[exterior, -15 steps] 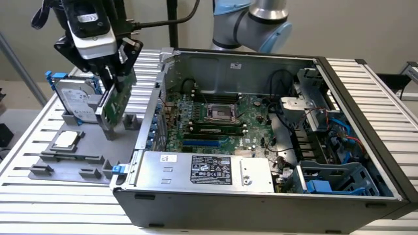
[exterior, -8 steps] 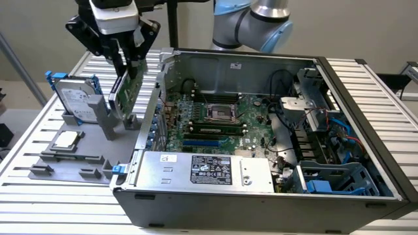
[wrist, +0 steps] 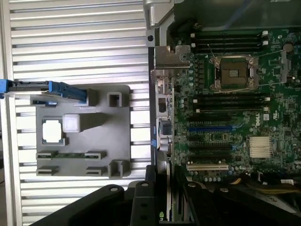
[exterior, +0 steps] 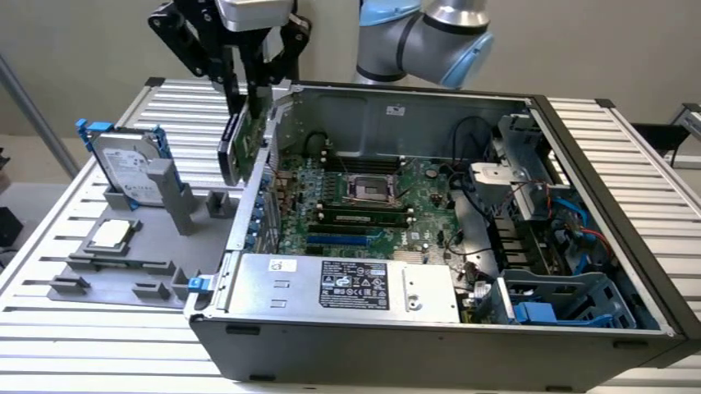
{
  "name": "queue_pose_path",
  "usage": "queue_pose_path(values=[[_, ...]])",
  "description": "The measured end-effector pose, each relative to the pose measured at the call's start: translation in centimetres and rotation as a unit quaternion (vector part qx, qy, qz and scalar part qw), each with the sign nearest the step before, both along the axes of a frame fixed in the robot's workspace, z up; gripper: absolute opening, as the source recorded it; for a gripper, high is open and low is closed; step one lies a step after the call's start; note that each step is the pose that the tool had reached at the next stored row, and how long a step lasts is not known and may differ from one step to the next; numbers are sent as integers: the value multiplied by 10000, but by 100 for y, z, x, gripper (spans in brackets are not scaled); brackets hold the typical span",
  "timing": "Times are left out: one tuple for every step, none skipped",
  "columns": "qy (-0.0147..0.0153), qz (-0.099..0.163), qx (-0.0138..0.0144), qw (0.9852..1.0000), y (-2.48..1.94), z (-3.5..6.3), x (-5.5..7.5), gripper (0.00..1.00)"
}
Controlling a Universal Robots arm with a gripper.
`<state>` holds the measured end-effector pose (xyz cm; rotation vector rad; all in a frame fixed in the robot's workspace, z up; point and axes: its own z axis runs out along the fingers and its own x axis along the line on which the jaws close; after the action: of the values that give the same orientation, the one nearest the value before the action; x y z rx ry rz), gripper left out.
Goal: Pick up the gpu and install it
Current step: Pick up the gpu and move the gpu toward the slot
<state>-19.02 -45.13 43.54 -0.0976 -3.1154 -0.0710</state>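
- The gpu [exterior: 242, 139] is being held upright on its edge, clear of the table, just over the computer case [exterior: 613, 205] wall on the exterior view's left; in the wrist view it is being seen edge-on between the black fingers [wrist: 141, 200].
- The gripper [exterior: 248, 103] is being kept mostly closed, clamped on the gpu's upper edge with one finger on each face.
- The motherboard [exterior: 373, 205] is being shown lying inside the open case, below and beside the card.
- On the slatted table [exterior: 98, 328], a grey holder [exterior: 164, 267] is being used to carry a standing hard drive [exterior: 123, 168] and a flat CPU chip [exterior: 113, 234].
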Motion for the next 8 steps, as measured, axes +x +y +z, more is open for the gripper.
queue_pose_path(values=[[3, 0, 1, 10000, 0, 0, 46, 27], [4, 0, 1, 10000, 0, -1, 92, 27], [6, 0, 1, 10000, 0, -1, 136, 27], [7, 0, 1, 10000, 0, 0, 181, 27], [8, 0, 1, 10000, 0, 0, 226, 27], [8, 0, 0, 10000, 0, 0, 273, 27], [8, 0, 0, 10000, 0, 0, 318, 27], [9, 0, 1, 10000, 0, 0, 362, 27]])
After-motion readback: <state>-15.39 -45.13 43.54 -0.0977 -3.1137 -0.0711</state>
